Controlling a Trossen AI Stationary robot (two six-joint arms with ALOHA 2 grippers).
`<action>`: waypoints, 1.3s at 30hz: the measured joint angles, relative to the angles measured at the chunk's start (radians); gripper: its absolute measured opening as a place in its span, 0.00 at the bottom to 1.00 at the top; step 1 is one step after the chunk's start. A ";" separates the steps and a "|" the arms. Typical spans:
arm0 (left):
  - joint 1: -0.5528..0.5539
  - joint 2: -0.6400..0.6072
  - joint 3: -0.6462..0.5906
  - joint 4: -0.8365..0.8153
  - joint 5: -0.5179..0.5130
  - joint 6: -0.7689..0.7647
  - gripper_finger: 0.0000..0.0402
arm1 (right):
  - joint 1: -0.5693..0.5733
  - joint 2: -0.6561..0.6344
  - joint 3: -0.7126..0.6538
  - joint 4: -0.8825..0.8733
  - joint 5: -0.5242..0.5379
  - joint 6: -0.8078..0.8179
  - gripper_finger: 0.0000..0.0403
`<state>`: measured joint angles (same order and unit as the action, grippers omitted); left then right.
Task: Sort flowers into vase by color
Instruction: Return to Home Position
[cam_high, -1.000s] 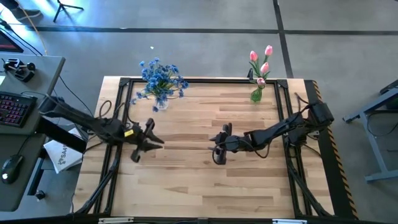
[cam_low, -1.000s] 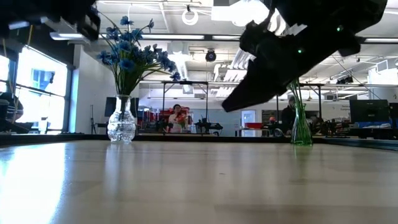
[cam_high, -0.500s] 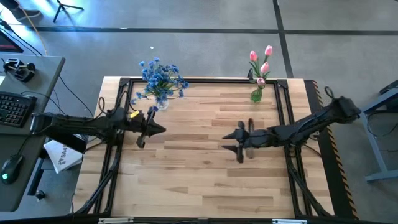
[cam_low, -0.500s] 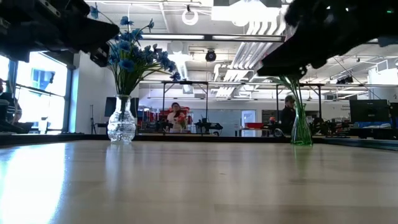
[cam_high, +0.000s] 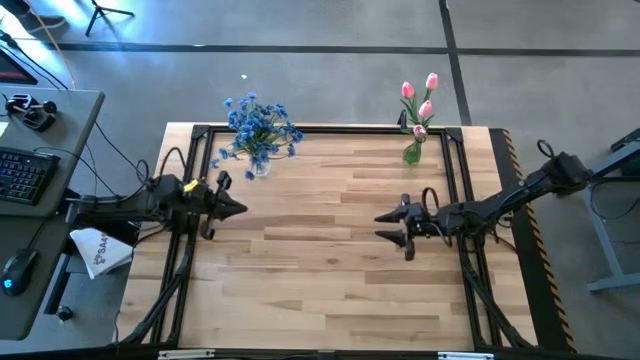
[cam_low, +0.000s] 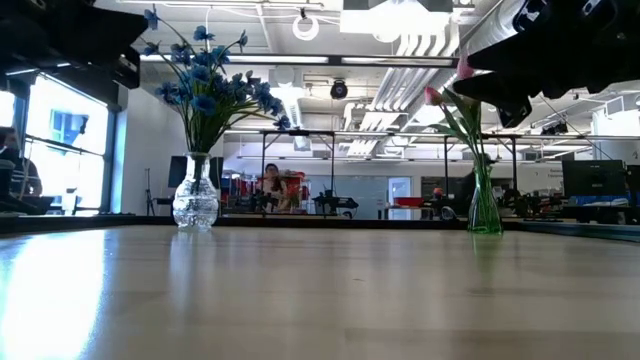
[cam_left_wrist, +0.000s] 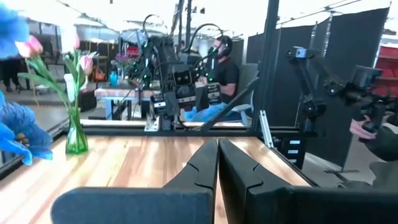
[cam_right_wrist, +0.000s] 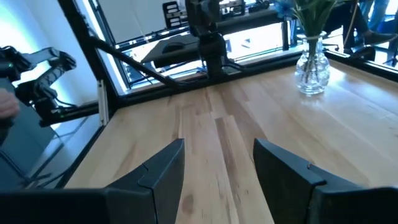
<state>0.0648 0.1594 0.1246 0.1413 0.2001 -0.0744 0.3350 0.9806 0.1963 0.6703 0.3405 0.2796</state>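
Robotics lab, open-plan and industrial.
Here's a wooden tabletop (cam_high: 320, 280) in a black frame (cam_high: 330, 129) on a concrete floor (cam_high: 300, 70); a desk (cam_high: 68, 125) with keyboard (cam_high: 22, 175) and mouse (cam_high: 12, 282) alongside; pipes and ducts (cam_low: 400, 60) bare overhead, a monitor (cam_low: 590, 178) far back, another arm rig (cam_left_wrist: 309, 81) by dark partitions (cam_left_wrist: 348, 56), a person (cam_left_wrist: 225, 65) seated beyond.

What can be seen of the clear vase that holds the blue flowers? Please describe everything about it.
The clear vase looks like glass with a patterned, glittering surface. It has a round belly, a narrower neck and a slightly flared mouth. It stands upright on the wooden table, near the far edge on the left arm's side. It holds a bunch of blue flowers, whose green stems rise through the neck and spread out above. Nothing but the table and these stems touches it.
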 joint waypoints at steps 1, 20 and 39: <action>-0.005 -0.030 0.000 -0.024 -0.002 0.010 0.00 | 0.002 0.000 0.000 0.001 0.000 -0.011 0.47; -0.023 -0.156 -0.113 -0.062 -0.075 -0.010 0.00 | 0.002 -0.303 0.000 -0.255 0.022 -0.122 0.47; -0.023 -0.156 -0.113 -0.069 -0.079 0.001 0.00 | -0.227 -0.853 -0.185 -0.473 -0.219 -0.161 0.47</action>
<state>0.0422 0.0032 0.0113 0.0719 0.1208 -0.0738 0.1085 0.1280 0.0109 0.1969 0.1211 0.1185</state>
